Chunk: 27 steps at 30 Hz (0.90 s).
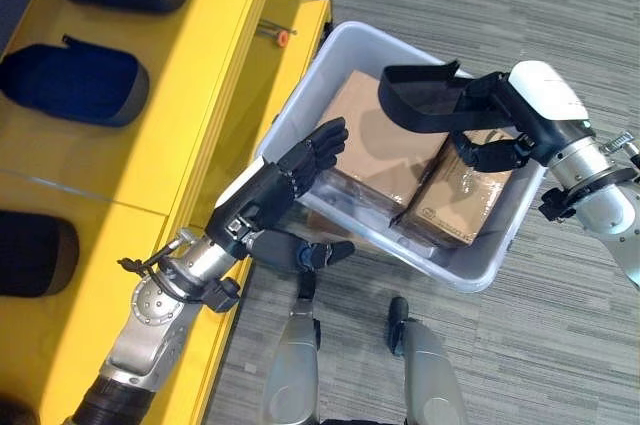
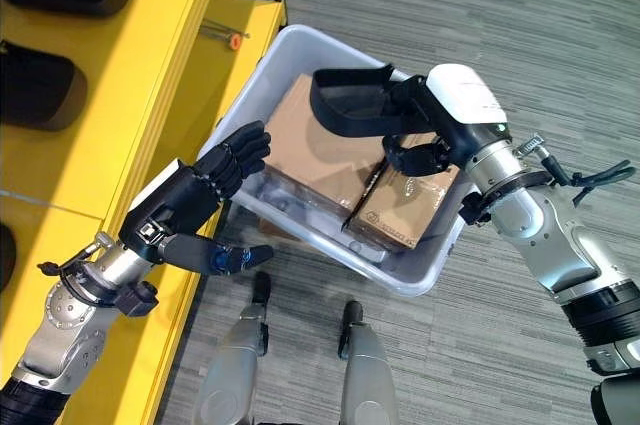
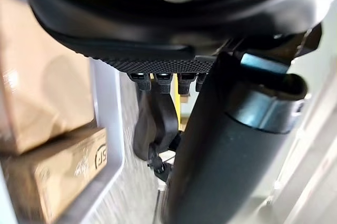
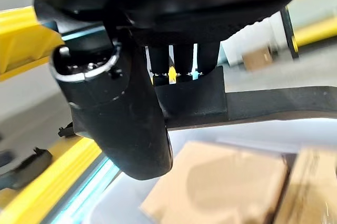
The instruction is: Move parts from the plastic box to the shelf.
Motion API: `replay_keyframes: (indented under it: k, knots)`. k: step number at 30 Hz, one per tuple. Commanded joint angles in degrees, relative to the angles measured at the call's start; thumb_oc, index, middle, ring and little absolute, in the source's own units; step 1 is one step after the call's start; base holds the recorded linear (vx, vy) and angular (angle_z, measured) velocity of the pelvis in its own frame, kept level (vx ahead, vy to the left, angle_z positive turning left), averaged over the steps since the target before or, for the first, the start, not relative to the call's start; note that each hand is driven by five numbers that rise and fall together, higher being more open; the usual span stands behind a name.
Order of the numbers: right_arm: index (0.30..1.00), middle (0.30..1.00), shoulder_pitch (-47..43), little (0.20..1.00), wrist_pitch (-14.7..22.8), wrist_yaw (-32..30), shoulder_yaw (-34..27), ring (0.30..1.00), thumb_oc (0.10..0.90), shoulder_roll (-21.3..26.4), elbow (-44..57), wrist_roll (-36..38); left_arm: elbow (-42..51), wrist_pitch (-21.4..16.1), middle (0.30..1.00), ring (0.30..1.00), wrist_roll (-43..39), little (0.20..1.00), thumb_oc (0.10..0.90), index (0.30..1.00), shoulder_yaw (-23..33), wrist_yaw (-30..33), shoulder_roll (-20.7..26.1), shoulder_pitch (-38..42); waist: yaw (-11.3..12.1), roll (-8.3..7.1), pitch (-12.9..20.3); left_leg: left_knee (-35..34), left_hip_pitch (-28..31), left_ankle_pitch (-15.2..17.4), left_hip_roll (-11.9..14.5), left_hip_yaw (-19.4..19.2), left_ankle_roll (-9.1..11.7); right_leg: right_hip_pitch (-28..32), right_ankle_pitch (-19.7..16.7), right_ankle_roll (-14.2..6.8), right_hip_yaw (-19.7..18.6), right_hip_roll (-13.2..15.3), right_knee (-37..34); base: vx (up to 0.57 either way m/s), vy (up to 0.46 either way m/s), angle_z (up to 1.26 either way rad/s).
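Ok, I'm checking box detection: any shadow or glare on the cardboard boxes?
Left eye view: the black part in the right hand casts a shadow on the larger cardboard box; the smaller box shows glare on its tape. Right wrist view: the same shadow.

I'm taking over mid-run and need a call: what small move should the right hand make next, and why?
Probably carry the black part left toward the yellow shelf. The right hand is shut on it above the cardboard boxes in the plastic box; the left hand waits open near the shelf edge.
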<state>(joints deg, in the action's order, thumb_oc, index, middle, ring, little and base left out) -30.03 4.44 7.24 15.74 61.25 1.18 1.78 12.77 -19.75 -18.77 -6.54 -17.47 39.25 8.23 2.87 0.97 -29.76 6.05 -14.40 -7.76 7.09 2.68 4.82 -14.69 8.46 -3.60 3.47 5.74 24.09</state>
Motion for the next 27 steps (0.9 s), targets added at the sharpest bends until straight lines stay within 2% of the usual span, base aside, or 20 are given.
replay_keyframes:
  k: [1, 3, 4, 6, 10, 13, 16, 20, 21, 24, 25, 27]
  knots:
    - [0.3, 0.3, -2.6, 0.3, -4.4, 9.3, -3.3, 0.3, 0.4, -2.2, 4.9, 10.5, 4.0, -12.7, 1.0, 1.0, 13.1, 1.0, 0.9, 1.0, 0.7, 11.6, 1.4, 3.1, -3.3, -3.85, 14.4, -4.7, 3.3, 2.7, 4.4, -2.8, -0.1, 6.6, 0.0, 3.3, 2.3, -2.7, -10.8, 0.2, 0.091, -0.14]
    - [0.3, 0.3, -1.8, 0.3, -10.8, 15.6, -2.3, 0.3, 0.4, -3.5, 7.0, 14.4, 2.6, -13.2, 1.0, 1.0, 16.1, 1.0, 0.9, 1.0, 0.1, 14.5, 3.6, 7.1, -4.7, -4.07, 16.4, -5.9, 5.6, 2.5, 5.2, -4.1, 0.2, 8.4, -0.7, 3.1, 1.9, -2.8, -12.4, 0.16, 0.077, -0.08]
    - [0.3, 0.3, -1.6, 0.3, -12.1, 17.0, -1.9, 0.3, 0.4, -4.0, 7.4, 15.8, 2.4, -12.9, 1.0, 1.0, 16.3, 1.0, 0.9, 1.0, -0.3, 15.2, 4.2, 8.3, -5.2, -4.09, 16.9, -6.0, 6.1, 2.4, 5.4, -4.4, 0.3, 8.8, -0.9, 3.1, 1.6, -2.8, -12.6, 0.13, 0.063, -0.11]
    - [0.3, 0.3, -1.6, 0.3, -17.0, 21.1, -0.2, 0.3, 0.4, -6.1, 8.1, 16.8, 1.7, -12.0, 1.0, 1.0, 19.0, 1.0, 0.9, 1.0, -2.2, 18.5, 4.3, 11.6, -6.1, -4.24, 17.9, -6.2, 7.7, 2.5, 5.9, -5.1, 0.5, 10.2, -1.1, 3.2, 1.1, -2.9, -13.1, 0.13, 0.049, -0.16]
    - [0.3, 0.3, -1.4, 0.3, -23.3, 24.0, 3.8, 0.3, 0.4, -9.7, 8.5, 17.2, 1.2, -10.3, 1.0, 1.0, 24.9, 1.0, 0.9, 1.0, -5.2, 22.6, 3.0, 14.6, -7.3, -4.31, 19.2, -6.7, 10.2, 2.8, 6.3, -6.2, 1.0, 12.1, -1.4, 3.2, 0.3, -3.0, -13.8, 0.11, 0.027, -0.1]
    - [0.3, 0.3, -1.3, 0.3, -24.3, 25.2, 5.4, 0.3, 0.4, -10.4, 9.1, 14.9, 1.2, -9.3, 1.0, 1.0, 26.8, 1.0, 0.9, 1.0, -6.0, 22.6, 2.6, 14.5, -7.8, -4.26, 19.7, -7.0, 11.3, 3.0, 6.6, -6.7, 1.2, 12.6, -1.4, 3.2, 0.0, -3.0, -14.0, 0.05, 0.014, -0.12]
    - [0.3, 0.3, -2.4, 0.3, -24.8, 26.7, 6.6, 0.3, 0.4, -10.2, 10.2, 12.9, 0.8, -10.0, 1.0, 1.0, 27.4, 1.0, 0.9, 1.0, -7.0, 21.4, 3.1, 14.7, -8.2, -4.23, 20.0, -7.6, 12.5, 3.0, 6.7, -7.4, 1.5, 13.5, -1.8, 3.0, -0.3, -3.0, -14.9, 0.02, 0.014, -0.15]
    - [0.3, 0.3, -4.1, 0.3, -24.9, 25.8, 7.2, 0.3, 0.4, -9.0, 12.0, 13.4, 0.9, -9.4, 1.0, 1.0, 24.8, 1.0, 0.9, 1.0, -8.2, 17.2, 3.6, 15.0, -8.7, -3.97, 20.5, -8.6, 13.9, 2.8, 6.6, -8.3, 1.6, 14.5, -2.6, 2.6, -0.6, -2.9, -16.3, 0.02, 0.043, -0.12]
    - [0.3, 0.3, -5.4, 0.3, -25.6, 25.9, 7.4, 0.3, 0.4, -9.2, 12.9, 12.7, 0.5, -8.9, 1.0, 1.0, 23.0, 1.0, 0.9, 1.0, -9.4, 13.2, 3.8, 15.4, -9.0, -3.81, 20.8, -8.7, 14.3, 3.0, 6.5, -8.7, 1.6, 15.0, -2.9, 2.5, -0.6, -2.8, -16.8, 0.0, 0.073, -0.03]
    - [0.3, 0.3, -6.7, 0.3, -26.5, 25.8, 7.6, 0.3, 0.4, -9.1, 13.0, 12.6, 0.8, -8.1, 1.0, 1.0, 22.4, 1.0, 0.9, 1.0, -9.8, 11.7, 3.5, 14.7, -8.8, -3.68, 21.2, -9.3, 14.9, 3.0, 6.4, -8.9, 1.8, 15.5, -3.3, 2.3, -0.5, -2.7, -17.8, -0.02, 0.07, -0.07]
    - [0.3, 0.3, -7.5, 0.3, -25.8, 25.9, 7.6, 0.3, 0.4, -9.8, 11.9, 9.9, -0.3, -7.8, 1.0, 1.0, 22.1, 1.0, 0.9, 1.0, -10.4, 10.4, 3.2, 14.0, -8.7, -3.62, 21.8, -10.2, 15.5, 2.7, 6.3, -9.0, 1.9, 16.5, -4.3, 2.0, -0.5, -2.4, -19.9, -0.03, 0.07, -0.17]
    - [0.3, 0.3, -8.1, 0.3, -26.0, 26.1, 7.5, 0.3, 0.4, -9.7, 11.6, 9.1, -0.7, -7.8, 1.0, 1.0, 23.3, 1.0, 0.9, 1.0, -10.3, 11.5, 3.1, 13.1, -8.6, -3.6, 22.1, -10.6, 15.7, 2.7, 6.1, -9.3, 2.0, 16.9, -5.4, 1.7, -0.5, -2.4, -21.5, -0.06, 0.062, -0.12]
